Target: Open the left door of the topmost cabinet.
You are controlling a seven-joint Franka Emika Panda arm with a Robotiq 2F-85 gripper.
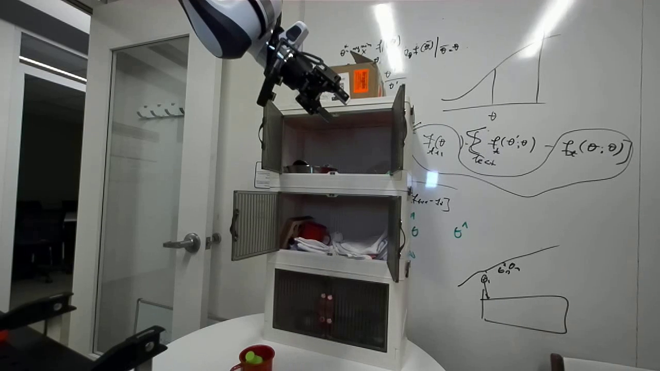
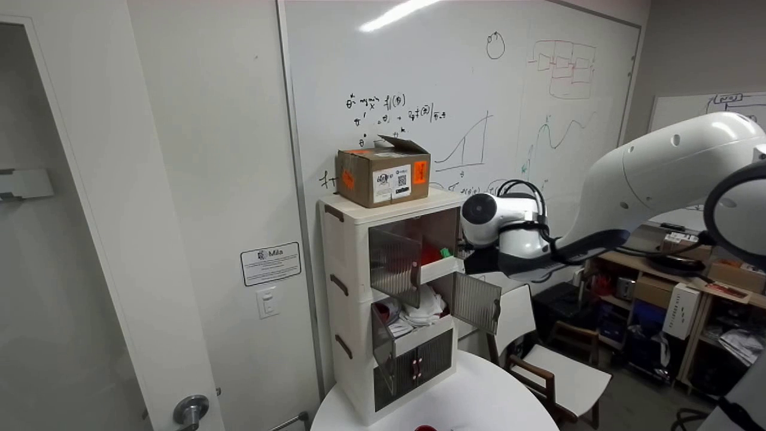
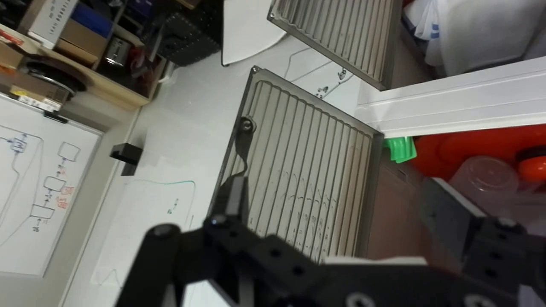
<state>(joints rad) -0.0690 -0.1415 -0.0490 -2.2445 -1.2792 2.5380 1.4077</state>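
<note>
The topmost cabinet [image 1: 332, 181] is a white unit with dark doors; it also shows in an exterior view [image 2: 344, 245] and in the wrist view [image 3: 399, 204]. Its left door [image 1: 272, 136] is swung outward, with a dark handle; it also shows in an exterior view [image 2: 395, 263] and is out of the wrist view. The cabinet's right door [image 1: 398, 131] also stands open and shows in the wrist view [image 3: 307, 162]. My gripper [image 1: 335, 106] is open and empty by the cabinet's upper front; its fingers are wide apart in the wrist view [image 3: 341, 198].
A cardboard box [image 2: 383, 173] sits on top of the cabinet. The middle unit [image 1: 330, 260] has both doors open and holds white cloths. The bottom unit's dark doors [image 1: 356, 314] are shut. A red mug [image 1: 260, 358] stands on the round white table [image 1: 216, 340].
</note>
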